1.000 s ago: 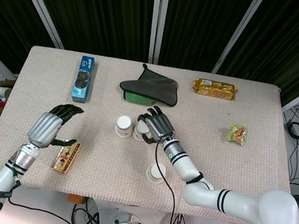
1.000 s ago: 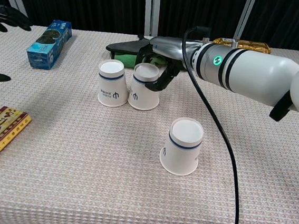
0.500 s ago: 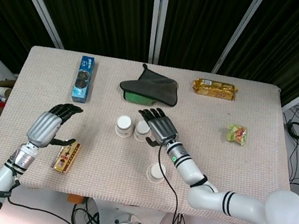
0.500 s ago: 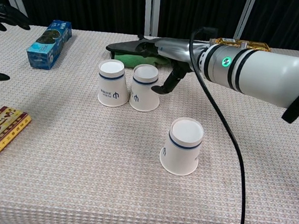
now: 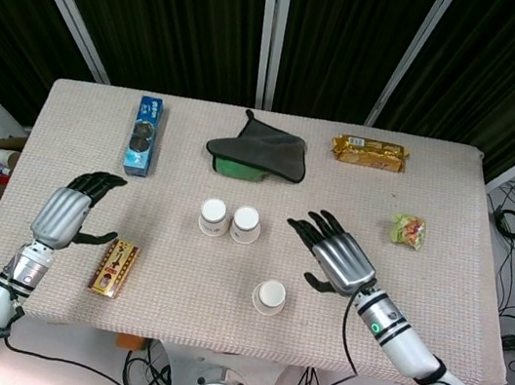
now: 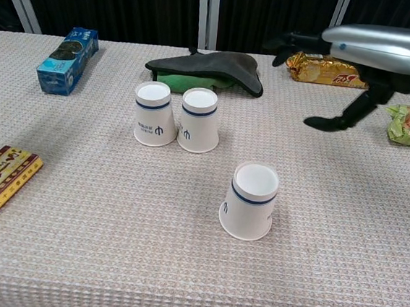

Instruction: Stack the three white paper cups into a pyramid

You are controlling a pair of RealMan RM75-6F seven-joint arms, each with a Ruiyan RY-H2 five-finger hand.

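Observation:
Two white paper cups stand upside down side by side mid-table: the left cup and the right cup, touching or nearly so. A third upturned cup stands alone nearer the front edge. My right hand hovers to the right of the cups, open, fingers spread, holding nothing. My left hand is open over the table's left side, near the front; only a fingertip of it shows in the chest view.
A blue biscuit box lies at the back left, a dark cloth behind the cups, a gold snack pack at the back right, a green wrapper at the right, and a brown-yellow packet near my left hand.
My right hand has let go of the right cup and drawn back to the right and toward the front. The left hand has shifted slightly left. The cups stay put.

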